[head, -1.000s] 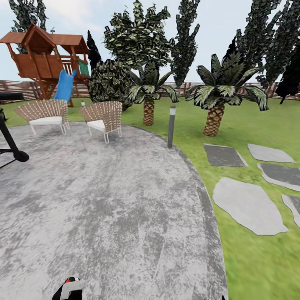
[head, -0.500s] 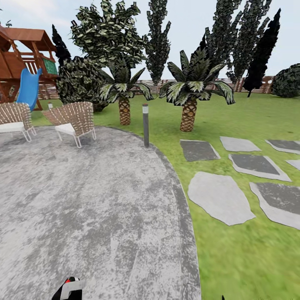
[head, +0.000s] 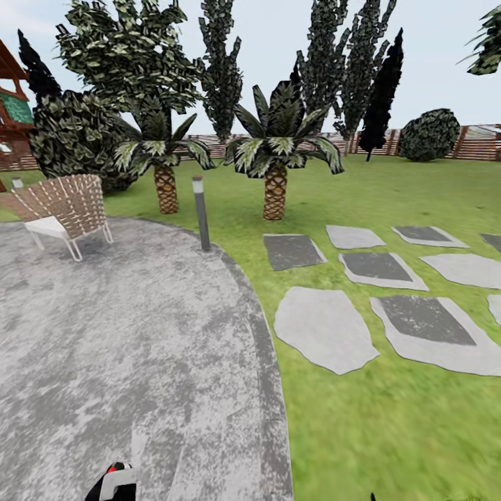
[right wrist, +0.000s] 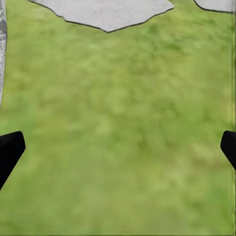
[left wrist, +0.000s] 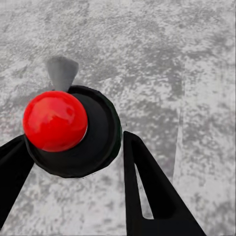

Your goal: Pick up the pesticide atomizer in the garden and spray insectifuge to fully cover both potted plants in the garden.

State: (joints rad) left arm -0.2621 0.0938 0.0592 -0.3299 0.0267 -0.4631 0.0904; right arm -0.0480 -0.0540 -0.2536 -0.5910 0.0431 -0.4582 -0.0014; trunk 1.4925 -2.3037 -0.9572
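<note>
I am in the garden, where a green lawn with grey stepping stones lies to the right of a round grey paved patio. The potted plants are out of view. My left gripper sits low at the bottom edge of the head view. In the left wrist view my left gripper holds the pesticide atomizer above the paving, with its red knob on a black disc between its fingers. My right gripper is open wide over bare grass, holding nothing.
A wicker chair stands at the patio's far left. A slim grey lamp post rises at the patio edge. Two palms and tall dark trees stand behind. A brown slat fence closes the far lawn.
The whole head view has swung to the right: chairs and wooden playhouse slid off toward the left edge, and more stepping stones and lawn came in. The grippers keep their places.
</note>
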